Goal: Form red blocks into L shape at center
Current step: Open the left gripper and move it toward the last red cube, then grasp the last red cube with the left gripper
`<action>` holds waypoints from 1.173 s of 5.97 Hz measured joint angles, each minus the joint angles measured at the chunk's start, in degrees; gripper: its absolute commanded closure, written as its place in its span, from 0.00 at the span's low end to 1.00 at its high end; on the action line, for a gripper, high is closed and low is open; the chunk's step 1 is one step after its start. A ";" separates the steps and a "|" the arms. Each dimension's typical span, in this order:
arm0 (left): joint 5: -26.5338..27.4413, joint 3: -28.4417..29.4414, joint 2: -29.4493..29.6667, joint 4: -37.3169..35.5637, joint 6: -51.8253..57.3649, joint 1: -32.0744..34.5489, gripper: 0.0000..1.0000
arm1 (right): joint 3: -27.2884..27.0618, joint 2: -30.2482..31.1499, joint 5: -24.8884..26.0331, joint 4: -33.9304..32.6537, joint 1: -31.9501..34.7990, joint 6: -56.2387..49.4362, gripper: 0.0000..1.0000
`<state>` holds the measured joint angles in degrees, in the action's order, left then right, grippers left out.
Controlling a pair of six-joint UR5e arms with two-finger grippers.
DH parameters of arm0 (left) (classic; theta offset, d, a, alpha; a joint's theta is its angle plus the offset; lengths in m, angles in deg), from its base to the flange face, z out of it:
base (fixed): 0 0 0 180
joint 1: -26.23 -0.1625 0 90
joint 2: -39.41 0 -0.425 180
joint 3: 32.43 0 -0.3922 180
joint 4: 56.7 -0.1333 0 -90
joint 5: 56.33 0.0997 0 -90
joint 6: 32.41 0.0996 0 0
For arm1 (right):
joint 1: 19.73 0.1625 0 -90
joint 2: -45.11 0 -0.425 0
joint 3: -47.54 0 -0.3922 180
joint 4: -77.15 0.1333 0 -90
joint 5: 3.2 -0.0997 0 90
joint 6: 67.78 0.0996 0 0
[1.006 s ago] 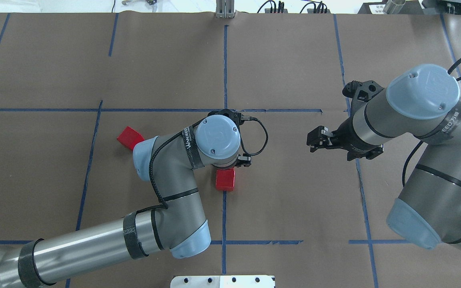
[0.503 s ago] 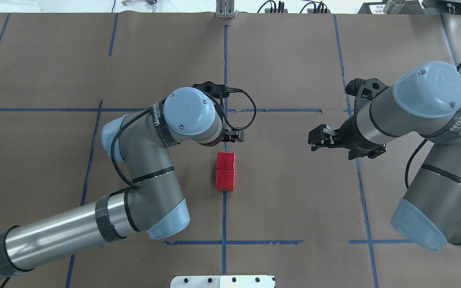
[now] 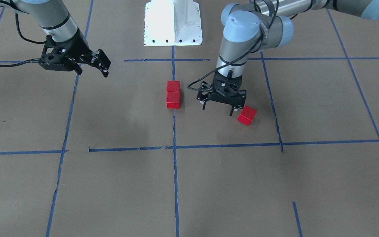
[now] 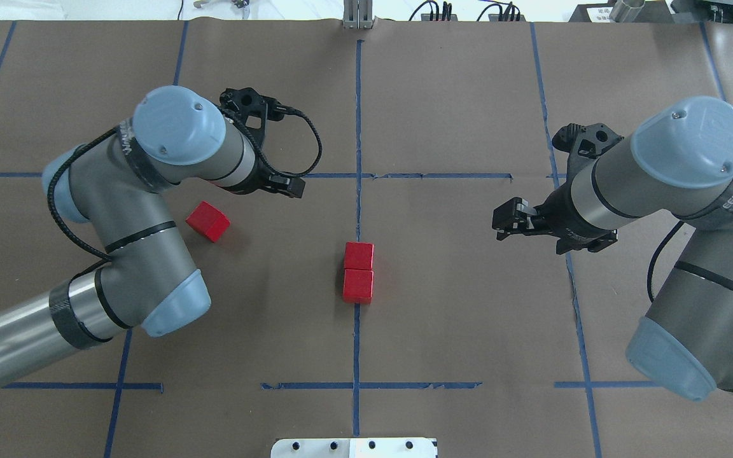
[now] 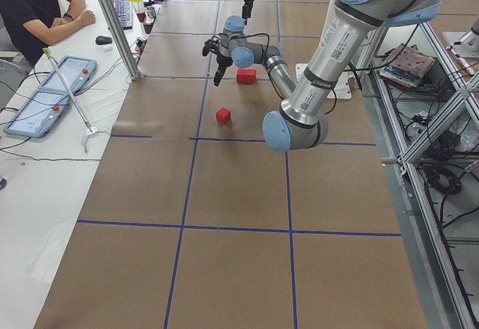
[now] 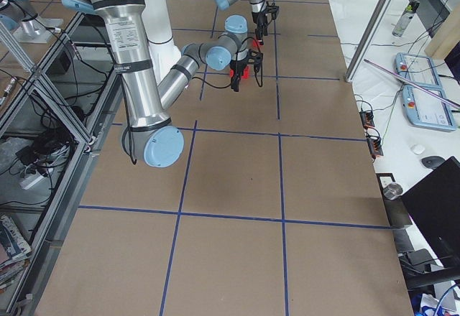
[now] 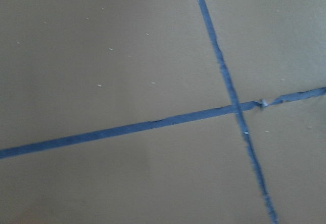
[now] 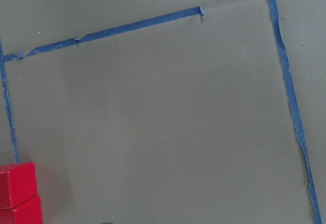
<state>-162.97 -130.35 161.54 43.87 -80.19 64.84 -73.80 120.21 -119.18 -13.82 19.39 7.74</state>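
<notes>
Two red blocks [image 4: 358, 271] sit edge to edge on the blue tape line that splits the center [image 4: 443, 280], forming a short straight bar; they also show in the front view [image 3: 173, 94] and in the corner of the right wrist view [image 8: 17, 193]. A third red block [image 4: 208, 221] lies apart, turned at an angle [image 3: 247, 115]. My left gripper [image 3: 217, 110] hangs open just beside this block, nothing between its fingers. My right gripper [image 4: 501, 224] is open and empty, hovering off to the right of the pair.
The white robot base plate [image 4: 354, 447] sits at the table's near edge. Blue tape lines [image 7: 153, 124] cross the brown paper. A seated person [image 5: 34, 7] and control tablets [image 5: 52, 93] are at a side table beyond the far edge.
My left gripper let go of the second block next to the first at the center, then swung away to the left, ending beside the loose third block. The right arm barely moved.
</notes>
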 measured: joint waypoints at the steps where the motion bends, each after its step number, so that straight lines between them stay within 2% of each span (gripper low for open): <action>1: -3.66 0.24 -3.50 3.17 3.67 1.93 0.00 | -0.06 -0.02 0.15 0.00 -0.07 0.04 0.00; 2: -5.00 0.82 -5.49 5.53 5.04 2.56 0.05 | -0.10 -0.15 0.29 0.00 -0.13 0.08 0.00; 3: -5.45 1.43 -6.43 6.24 5.46 2.85 0.01 | -0.12 -0.29 0.37 0.00 -0.16 0.13 0.00; 7: -5.51 4.68 -7.12 6.78 4.74 2.53 0.00 | -0.13 -0.63 0.40 0.00 -0.27 0.15 0.00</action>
<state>-168.48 -125.67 154.42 50.65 -75.45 67.37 -73.93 119.58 -118.78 -13.82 19.12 7.89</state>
